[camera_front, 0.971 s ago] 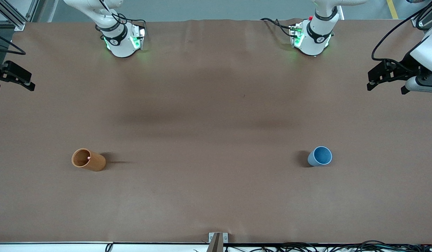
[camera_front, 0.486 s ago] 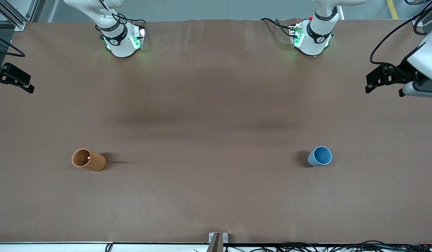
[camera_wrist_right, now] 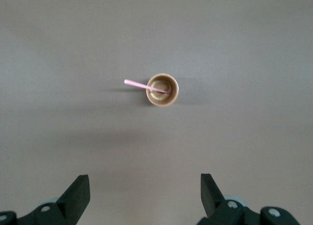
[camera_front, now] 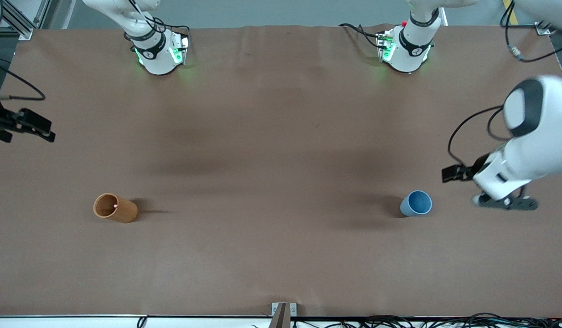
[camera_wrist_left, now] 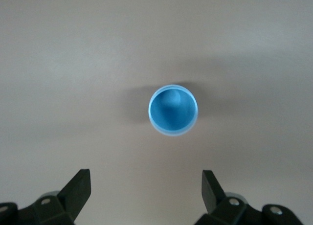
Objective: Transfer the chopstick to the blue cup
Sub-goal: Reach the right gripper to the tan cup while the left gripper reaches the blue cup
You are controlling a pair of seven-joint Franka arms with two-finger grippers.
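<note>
**Chopstick stands in the orange-brown cup; both grippers up in the air, fingers apart**

The chopstick (camera_wrist_right: 145, 86) sits in the orange-brown cup (camera_front: 115, 208), leaning on the rim. In the right wrist view its pale-pink shaft sticks out of the cup's mouth toward about 9 o'clock; in the front view only its pink tip shows at the rim. This cup stands upright on the brown table (camera_front: 281, 255), toward the right arm's end.

The blue cup (camera_front: 416, 203) stands upright toward the left arm's end of the table, well apart from the orange-brown cup and about as near to the front camera. Its inside shows plain blue in the left wrist view, with nothing in it.

The left gripper (camera_wrist_left: 146, 190) hangs in the air over the table just beside the blue cup, at about 3 o'clock from it in the front view. Its wrist camera looks straight down on the cup. The two black fingers (camera_wrist_left: 78, 188) stand wide apart and hold nothing.

The right gripper (camera_wrist_right: 145, 191) hangs over the table edge at the right arm's end, at about 10 o'clock from the orange-brown cup in the front view and well apart from it. Its fingers (camera_wrist_right: 78, 193) are also spread wide, with nothing between them, and its wrist camera looks down on the cup and chopstick.
</note>
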